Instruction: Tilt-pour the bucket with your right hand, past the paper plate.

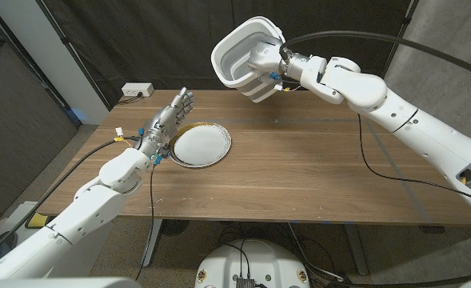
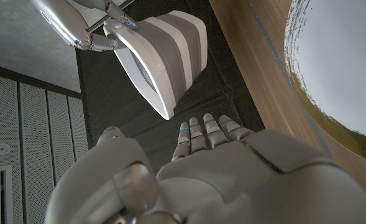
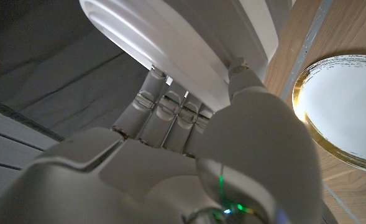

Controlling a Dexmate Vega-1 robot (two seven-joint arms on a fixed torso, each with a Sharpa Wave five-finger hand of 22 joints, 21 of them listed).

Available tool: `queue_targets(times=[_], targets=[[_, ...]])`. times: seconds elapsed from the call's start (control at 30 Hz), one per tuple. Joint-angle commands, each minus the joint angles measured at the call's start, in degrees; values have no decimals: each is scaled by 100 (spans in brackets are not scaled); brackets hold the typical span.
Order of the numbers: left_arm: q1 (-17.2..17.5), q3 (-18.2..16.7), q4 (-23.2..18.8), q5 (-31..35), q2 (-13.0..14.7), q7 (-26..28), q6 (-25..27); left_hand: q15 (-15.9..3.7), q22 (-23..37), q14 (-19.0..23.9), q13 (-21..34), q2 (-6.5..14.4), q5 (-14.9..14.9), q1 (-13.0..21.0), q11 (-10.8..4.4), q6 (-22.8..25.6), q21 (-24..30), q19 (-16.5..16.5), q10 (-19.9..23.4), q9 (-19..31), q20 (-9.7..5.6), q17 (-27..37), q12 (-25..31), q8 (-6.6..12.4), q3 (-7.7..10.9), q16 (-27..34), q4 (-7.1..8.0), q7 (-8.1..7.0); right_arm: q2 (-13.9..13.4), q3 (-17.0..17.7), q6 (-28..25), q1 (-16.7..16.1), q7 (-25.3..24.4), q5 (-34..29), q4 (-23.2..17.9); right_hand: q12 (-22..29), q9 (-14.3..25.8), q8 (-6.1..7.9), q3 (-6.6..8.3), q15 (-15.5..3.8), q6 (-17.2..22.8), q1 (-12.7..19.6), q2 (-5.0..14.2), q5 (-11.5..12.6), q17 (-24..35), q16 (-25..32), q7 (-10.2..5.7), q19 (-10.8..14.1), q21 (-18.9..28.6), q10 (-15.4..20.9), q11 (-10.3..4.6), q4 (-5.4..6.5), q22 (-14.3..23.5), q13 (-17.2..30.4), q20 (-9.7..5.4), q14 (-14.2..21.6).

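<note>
While the right hand holds the bucket up in the air over the table's far edge, the mouth is tipped over toward the robot's left, so you can see straight into it, and it looks empty from here. The fingers wrap the striped wall just under the rim, with the thumb on the other side, a grip that lets the wrist roll the bucket without it slipping. It hangs beyond the plate, which lies flat on the table nearer the robot; I'd judge that is deliberate, so anything poured would fall past the plate, not onto it. The tilt seems well along, perhaps near its end.

The left hand holds nothing. It stands just beside the plate's left rim with fingers straight and close together, reaching away from the robot, apparently parked out of the pour's way. A white power strip lies on the table at its far left corner.
</note>
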Motion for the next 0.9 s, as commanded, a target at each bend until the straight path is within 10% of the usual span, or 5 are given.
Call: queue_targets(times=[0.03,0.9], targets=[[-54,-80,-101,-30,132,59,238,0,31,19,13,-17,-17,36,6,33,1,-46,38,9,-26,6,-8,-9,-29,-10,9,-1,-312,858,-705,-877,-10,1066,-475,-5,20,-4,-26,-70,398,437,446,13,2,7,-362,-48,54,78,-5,-17,10,16,-652,54],[-956,443,454,-263,-15,-397,857,-32,32,19,13,-14,-33,36,-14,40,-2,-76,43,9,-13,6,-9,-8,-55,-10,18,-42,-674,1771,-2284,-3015,-804,2062,-1201,-48,33,-55,-59,-58,371,466,472,2,-39,-50,-301,-150,153,73,1,-9,-41,38,-651,39]])
